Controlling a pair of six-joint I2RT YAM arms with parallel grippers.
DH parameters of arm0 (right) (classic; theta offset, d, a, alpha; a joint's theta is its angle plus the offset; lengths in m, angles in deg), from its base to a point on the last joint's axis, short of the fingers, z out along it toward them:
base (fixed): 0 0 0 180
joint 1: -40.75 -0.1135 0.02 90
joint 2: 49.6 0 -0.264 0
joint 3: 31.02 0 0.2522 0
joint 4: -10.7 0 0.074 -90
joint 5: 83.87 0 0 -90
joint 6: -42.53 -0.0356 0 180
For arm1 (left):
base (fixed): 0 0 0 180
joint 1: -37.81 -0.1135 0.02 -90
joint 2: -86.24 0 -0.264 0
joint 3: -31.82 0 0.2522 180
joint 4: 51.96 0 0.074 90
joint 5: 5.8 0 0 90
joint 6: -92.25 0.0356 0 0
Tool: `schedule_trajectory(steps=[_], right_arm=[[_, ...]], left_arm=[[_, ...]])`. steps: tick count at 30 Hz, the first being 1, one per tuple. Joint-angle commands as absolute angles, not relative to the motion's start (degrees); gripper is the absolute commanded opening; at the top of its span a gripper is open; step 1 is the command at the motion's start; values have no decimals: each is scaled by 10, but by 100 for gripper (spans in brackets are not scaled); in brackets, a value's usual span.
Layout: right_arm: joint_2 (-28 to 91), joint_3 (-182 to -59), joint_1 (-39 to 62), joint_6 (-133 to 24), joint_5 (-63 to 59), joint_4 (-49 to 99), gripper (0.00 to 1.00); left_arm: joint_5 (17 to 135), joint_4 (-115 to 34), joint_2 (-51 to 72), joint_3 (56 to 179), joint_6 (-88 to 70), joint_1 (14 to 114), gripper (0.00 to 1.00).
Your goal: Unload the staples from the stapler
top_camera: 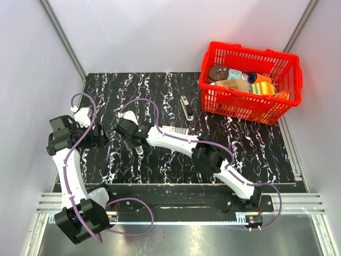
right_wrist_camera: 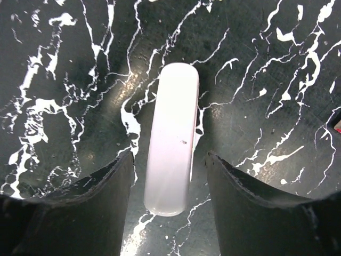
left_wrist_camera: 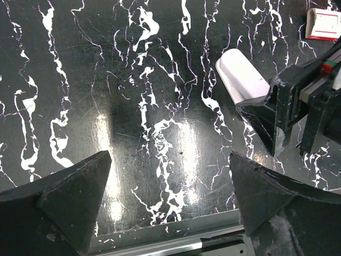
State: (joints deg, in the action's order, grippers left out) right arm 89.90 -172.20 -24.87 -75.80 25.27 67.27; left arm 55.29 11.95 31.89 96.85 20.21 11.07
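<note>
The right gripper [right_wrist_camera: 169, 157] is open. Its two dark fingers [right_wrist_camera: 101, 197] stand on either side of a pale white, smooth, round-ended oblong stapler [right_wrist_camera: 173, 122], with a narrow gap showing on each side, so they straddle it without clamping it. The stapler lies flat on the black, white-veined marble-patterned table top [right_wrist_camera: 277, 64], its long axis running straight out from between the fingers. Whether staples sit inside it cannot be told, and no view shows a loose strip clearly.

From above, the right arm reaches across to the left-centre of the table. Only the pale tip of the stapler pokes out from under the arm's wrist.

The left gripper [left_wrist_camera: 170, 157] is also open. Its jaws are spread wide over bare table with nothing between them, and it sits just beside the right gripper, on the stapler's left.

A small red-and-white box [left_wrist_camera: 324, 24] lies beyond the right gripper, near the stapler but apart from it.

Further off, towards the far middle of the table, lies a small, elongated dark-and-silver object [top_camera: 186, 108]; what it is cannot be made out. A red plastic mesh basket [top_camera: 242, 108] of mixed items stands at the far right corner.
</note>
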Motion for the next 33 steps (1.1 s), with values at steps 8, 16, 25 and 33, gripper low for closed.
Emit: schedule_trajectory(steps=[8,16,25,33], right_arm=[[894,-1729,-247,-749,275,709,56],[918,-1759,-247,-747,257,724,49],[945,-1806,-243,-748,224,748,24],[933,-1807,-238,-751,216,753,10]], left_arm=[[521,115,331,969,217,107,99],[515,115,337,964,224,108,99],[476,122,330,974,225,107,99],[464,123,325,969,232,107,99]])
